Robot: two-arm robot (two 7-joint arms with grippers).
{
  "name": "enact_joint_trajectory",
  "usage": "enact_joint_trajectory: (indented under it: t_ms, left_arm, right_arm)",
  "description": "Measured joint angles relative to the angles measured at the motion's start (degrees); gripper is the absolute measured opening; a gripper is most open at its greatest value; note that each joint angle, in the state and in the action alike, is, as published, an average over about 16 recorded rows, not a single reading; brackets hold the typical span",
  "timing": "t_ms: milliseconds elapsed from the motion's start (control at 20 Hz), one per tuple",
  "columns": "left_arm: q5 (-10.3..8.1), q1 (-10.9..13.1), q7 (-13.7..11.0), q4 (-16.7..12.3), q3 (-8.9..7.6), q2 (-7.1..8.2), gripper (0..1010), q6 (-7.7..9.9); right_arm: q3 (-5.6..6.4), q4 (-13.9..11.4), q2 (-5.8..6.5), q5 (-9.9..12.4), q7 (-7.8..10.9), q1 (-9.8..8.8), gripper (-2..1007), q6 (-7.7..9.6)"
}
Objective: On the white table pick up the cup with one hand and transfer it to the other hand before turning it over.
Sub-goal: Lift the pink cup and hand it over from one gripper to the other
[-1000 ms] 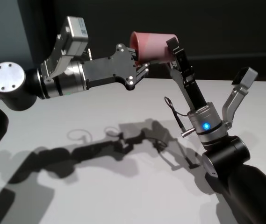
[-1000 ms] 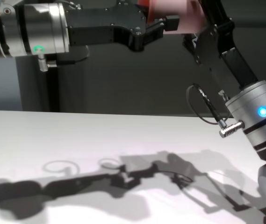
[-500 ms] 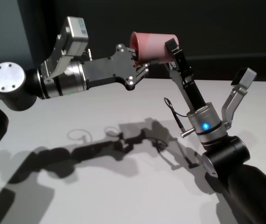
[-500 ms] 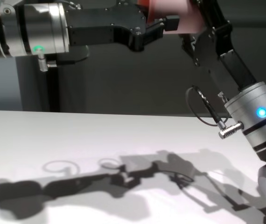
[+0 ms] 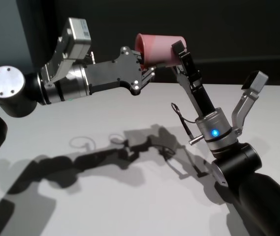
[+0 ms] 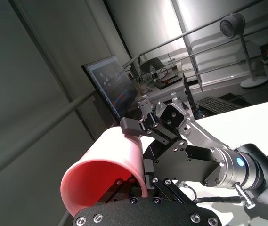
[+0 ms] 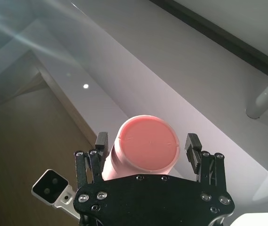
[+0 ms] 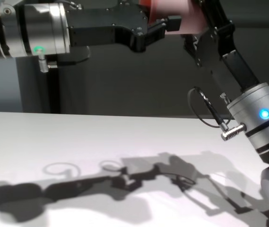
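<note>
Since a second ago our right arm has edged a little toward the cup, and little else has shifted. We hold the pink cup on its side, high above the white table, with both arms meeting at it. Our left gripper reaches in at the rim end; in the left wrist view one finger goes inside the open mouth of the cup and presses the wall from within, so we judge it is pinching the rim wall. Our right gripper comes from the opposite end: in the right wrist view the flat base of the cup sits between its two fingers, which stand spread just beside the wall on either side, with a thin gap showing, so this claw does not yet grip. We judge the handover is at its midpoint. As for handling, the cup looks like a light, stiff plastic tumbler with a smooth, rather slippery wall that tapers toward the base, so a squeeze near the base could let it slide outward. We would close the right fingers farther up the wall, across its width, firmly but gently, before the left claw lets go.
</note>
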Motion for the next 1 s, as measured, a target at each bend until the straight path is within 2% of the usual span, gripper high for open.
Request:
enact_joint_trajectory:
  t_ms: [750, 1000]
  left_arm:
    - [0.00, 0.0, 0.0, 0.0, 0.00, 0.01, 37, 0.00]
    - [0.00, 0.0, 0.0, 0.0, 0.00, 0.01, 37, 0.00]
  right_arm:
    - [0.03, 0.0, -0.01, 0.0, 0.23, 0.03, 806, -0.02]
    - [0.04, 0.1, -0.01, 0.0, 0.27, 0.04, 776, -0.02]
